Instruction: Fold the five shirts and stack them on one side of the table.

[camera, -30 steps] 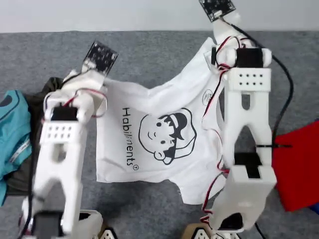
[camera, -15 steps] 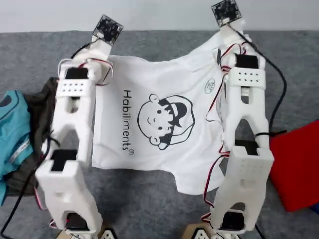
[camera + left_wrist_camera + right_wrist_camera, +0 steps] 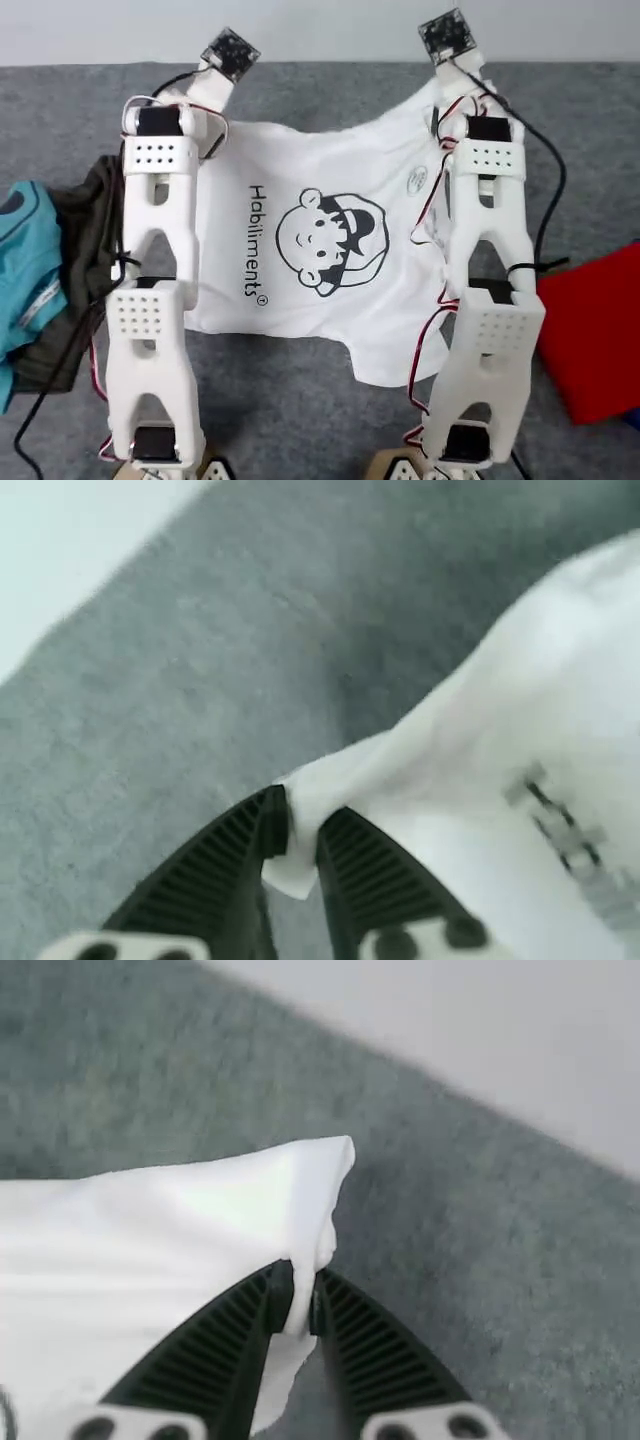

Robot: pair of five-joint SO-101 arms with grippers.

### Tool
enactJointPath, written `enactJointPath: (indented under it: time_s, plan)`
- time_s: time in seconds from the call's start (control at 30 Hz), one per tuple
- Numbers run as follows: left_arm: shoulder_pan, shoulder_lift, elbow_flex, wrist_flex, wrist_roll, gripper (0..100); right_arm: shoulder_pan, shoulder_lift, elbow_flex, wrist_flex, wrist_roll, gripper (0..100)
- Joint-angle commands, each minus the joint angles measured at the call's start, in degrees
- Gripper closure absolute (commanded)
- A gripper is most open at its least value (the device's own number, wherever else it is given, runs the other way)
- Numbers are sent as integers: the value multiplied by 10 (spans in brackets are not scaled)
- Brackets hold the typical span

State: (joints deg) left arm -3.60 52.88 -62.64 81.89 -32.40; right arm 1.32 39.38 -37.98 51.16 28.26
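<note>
From where I stand, the white cotton shirt with the black cartoon-face print (image 3: 320,260) lies spread in the middle of the grey felt-covered table (image 3: 300,420), its far edge lifted between the two arms. The left gripper (image 3: 295,845), out at about eleven o'clock, has its black ribbed jaws nearly closed on a thin fold of one white corner. The right gripper (image 3: 297,1305), at about one o'clock, is pinched just as tight on the other corner. Both bites look shallow to me, so a sharp or uneven tug could pull the cloth free on one side and skew the fold. The near hem at five o'clock sits rumpled beside the right arm's base, where I reckon it could snag or drag. A crumpled teal shirt (image 3: 25,260) and a dark olive garment (image 3: 85,230) wait at nine o'clock, and a red shirt (image 3: 590,340) at three o'clock. A line of black lettering (image 3: 256,240) runs sideways beside the face, and a small round printed label (image 3: 416,180) sits near the right arm; I leave both unread.
</note>
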Motion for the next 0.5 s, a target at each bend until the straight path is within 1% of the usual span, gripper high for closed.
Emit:
enactJointPath:
  time_s: [0.0,0.07,0.1,0.23,0.3,0.47]
  plan:
    - [-2,15,-85,113,-52,997,0,-13,-75,109,23,987]
    - [0,30,-112,173,-79,997,0,-13,-109,173,22,987]
    - [1,36,-120,190,-84,997,0,-12,-125,204,22,987]
    - [-3,25,-100,187,-85,997,-9,-12,-174,313,22,984]
    - [0,11,-70,188,-85,997,-14,-12,-196,361,22,983]
    - [15,-65,61,188,-88,997,-21,-12,-241,465,21,983]
